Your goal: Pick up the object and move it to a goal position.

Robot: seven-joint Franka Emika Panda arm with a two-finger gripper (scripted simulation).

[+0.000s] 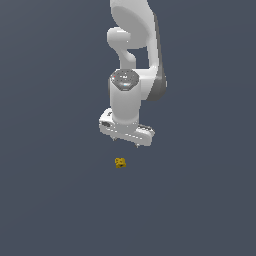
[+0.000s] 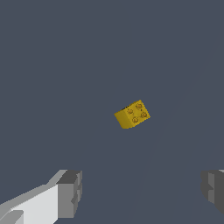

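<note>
My gripper (image 1: 126, 138) hung above the floor with its jaws spread wide and empty, the brick (image 1: 120, 162) lying on the bare surface just below, toward six o'clock of my fingertips in the exterior view and apart from them. In the wrist view the brick (image 2: 132, 114) sat studs-up and skewed between my fingers (image 2: 70, 193). I judged it light, rigid and smooth-sided, best pinched across two opposite flat walls after squaring to them.

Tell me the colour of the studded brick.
Mustard yellow; the brick shows best in the wrist view.
</note>
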